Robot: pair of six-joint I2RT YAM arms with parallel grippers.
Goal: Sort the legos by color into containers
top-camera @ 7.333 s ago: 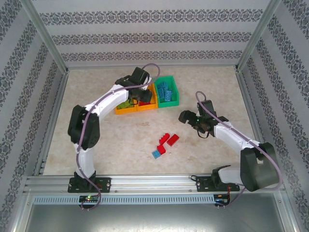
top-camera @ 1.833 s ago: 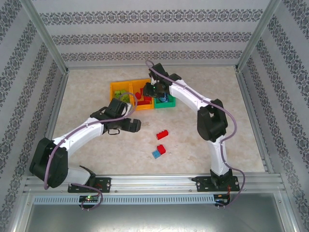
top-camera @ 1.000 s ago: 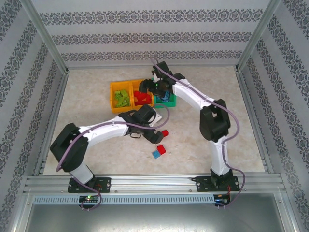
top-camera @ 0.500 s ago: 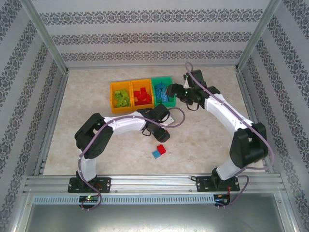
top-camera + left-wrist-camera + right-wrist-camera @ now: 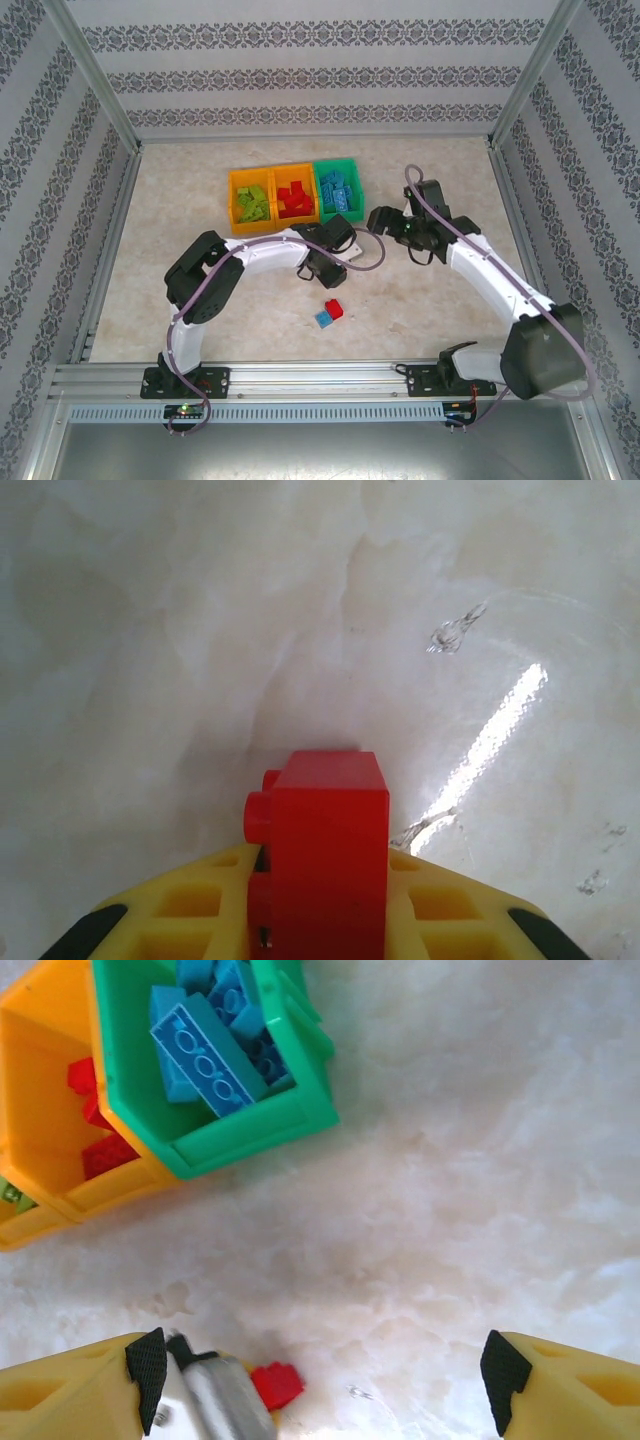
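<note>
- The bins point(image 5: 232, 200) stand unmoved in the upper left of centre in the top view. Lime bricks lie in the left one, red in the middle bin point(image 5: 292, 169) and blue in the green bin point(image 5: 362, 192).
- The left claw point(image 5: 326, 270), just below the bins, has snapped shut within the last second. A moment ago it stood wide over the table.
- In the left wrist view the red brick point(image 5: 325, 850) is pinched between the yellow fingers point(image 5: 180, 915), studs facing left, with bare table beyond it. The pick looks done; the carry to the middle bin is what remains for this piece.
- Below the left claw, toward the bottom centre, a blue brick point(image 5: 324, 319) and a second red brick point(image 5: 337, 309) lie touching on the table, still unsorted.
- The right claw point(image 5: 383, 218) has swung away from the bins to right of centre. It gapes wide and holds nothing, which leaves the way to the bins free. Its own camera shows the green bin at upper left and the gripped red brick at the bottom edge.
</note>
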